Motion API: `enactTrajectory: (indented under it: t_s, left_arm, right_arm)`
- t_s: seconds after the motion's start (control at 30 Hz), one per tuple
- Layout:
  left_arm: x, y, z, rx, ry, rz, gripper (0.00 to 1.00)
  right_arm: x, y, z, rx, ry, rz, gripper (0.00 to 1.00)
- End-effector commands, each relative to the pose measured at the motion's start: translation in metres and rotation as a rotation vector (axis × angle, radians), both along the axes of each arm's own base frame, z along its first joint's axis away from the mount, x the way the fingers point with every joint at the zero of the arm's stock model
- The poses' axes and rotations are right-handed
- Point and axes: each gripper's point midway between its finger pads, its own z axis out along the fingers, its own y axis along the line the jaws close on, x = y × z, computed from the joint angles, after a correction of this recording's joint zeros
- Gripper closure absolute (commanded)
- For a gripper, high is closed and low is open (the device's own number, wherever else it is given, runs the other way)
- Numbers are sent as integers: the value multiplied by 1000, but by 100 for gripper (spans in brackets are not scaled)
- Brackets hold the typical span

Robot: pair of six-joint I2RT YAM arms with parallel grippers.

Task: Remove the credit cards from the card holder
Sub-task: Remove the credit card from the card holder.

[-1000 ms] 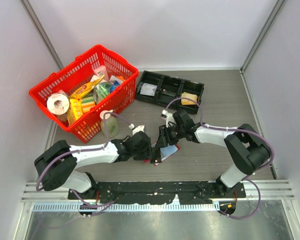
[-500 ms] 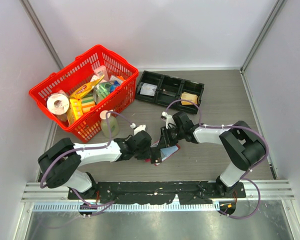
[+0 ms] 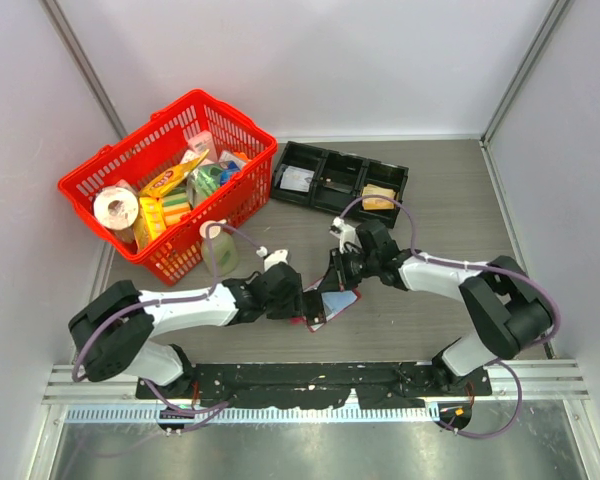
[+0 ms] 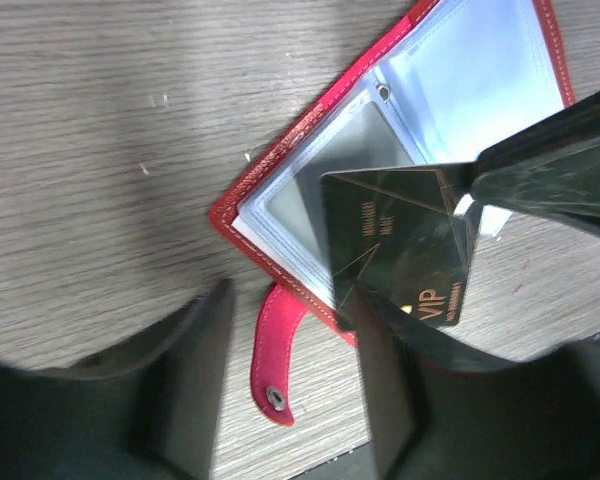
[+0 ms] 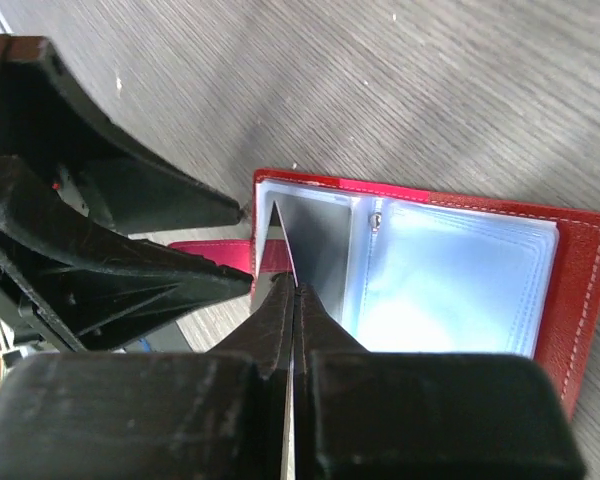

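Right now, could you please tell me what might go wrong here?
The right gripper pinches the thin dark VIP-marked card only near one corner, so it might pivot or slip. The left gripper stands open around the snap tab of the red leather card holder, so the holder might drag along if the card catches.

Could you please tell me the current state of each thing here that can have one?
card holder: open flat on the table, inside facing up.
snap tab: unfastened.
credit card: pinched by one edge, tilted above the open card holder.
right end effector: shut on the credit card.
left end effector: open, straddling the snap tab.
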Motion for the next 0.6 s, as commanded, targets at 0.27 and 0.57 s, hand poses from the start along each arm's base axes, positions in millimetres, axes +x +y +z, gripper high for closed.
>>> enactTrajectory:
  t_s: [0.27,0.57]
  left_arm:
    - [32,10,68,-339,-204,172,13]
    - [41,7,91,-676,-313,203,2]
  right_arm:
    - [24,-10,66,194,-90,-249,99]
    - [26,-22,98,410,-105,-456,99]
